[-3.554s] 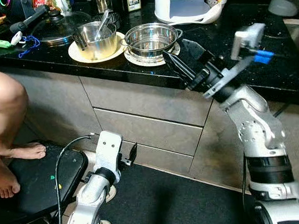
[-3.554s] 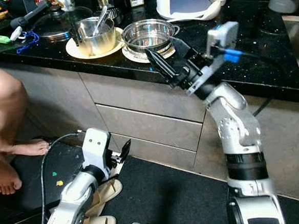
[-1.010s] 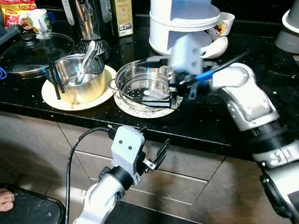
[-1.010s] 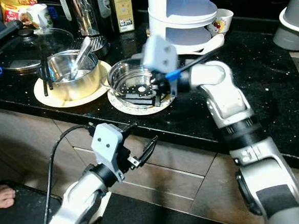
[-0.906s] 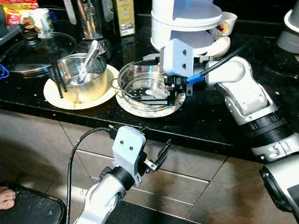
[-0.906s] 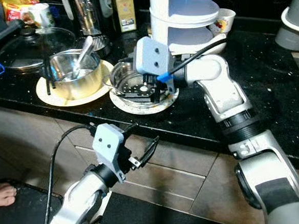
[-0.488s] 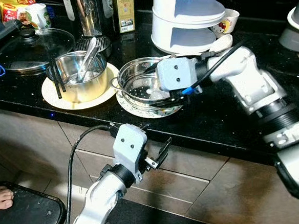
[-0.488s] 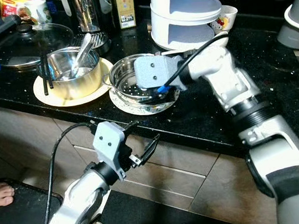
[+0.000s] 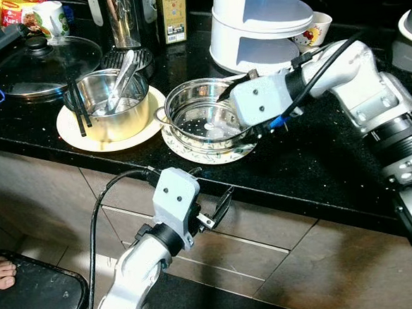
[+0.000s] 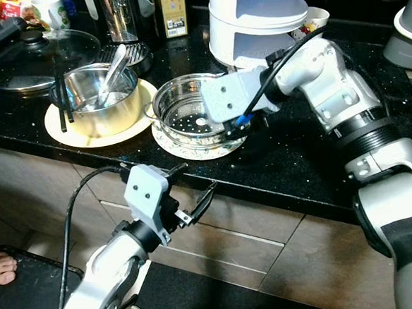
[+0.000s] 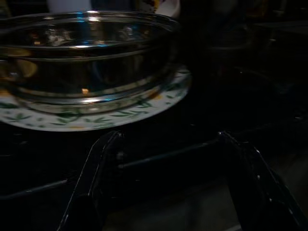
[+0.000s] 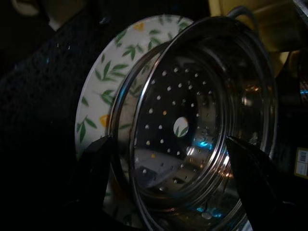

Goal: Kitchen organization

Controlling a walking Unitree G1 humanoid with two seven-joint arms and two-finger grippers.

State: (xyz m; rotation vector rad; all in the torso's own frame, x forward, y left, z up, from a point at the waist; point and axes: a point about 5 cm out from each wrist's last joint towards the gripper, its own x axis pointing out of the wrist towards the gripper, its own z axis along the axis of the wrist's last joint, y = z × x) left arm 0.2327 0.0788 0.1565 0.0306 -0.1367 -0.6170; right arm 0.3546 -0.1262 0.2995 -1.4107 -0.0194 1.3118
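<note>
Two grippers were in play, though just one was at work; the right gripper [image 12: 168,159] hung at the near-right rim of the perforated steamer pot [image 9: 205,118], its black fingers [image 12: 94,161] spread wide with the pot's rim between them, clamped on nothing; that stance read as the set-up for a grasp on the rim, presumably so the pot could be lifted off and put away. The wrist housing hid the fingertips in the head views, so whether a pad already touched metal could not be told; the wrist view suggested a gap on both sides.

The pot sat on a leaf-patterned plate [image 9: 184,145] near the front edge of the black counter [image 9: 312,154], just right of a smaller steel pot [image 9: 111,108] holding utensils on a yellow plate [image 9: 70,128]; a white tiered storage rack stood behind it; a glass lid [image 9: 40,60] lay far left. The left gripper [image 9: 213,209] hovered low in front of the drawer fronts [image 9: 268,238], fingers apart and holding nothing, likely kept clear of the reach.

The steamer pot was shiny stainless steel, shallow and round, with a rolled rim, small side handles, and a base pierced by many small holes around one larger centre hole; smooth and slick, it would probably slip unless the rim was pinched squarely.
</note>
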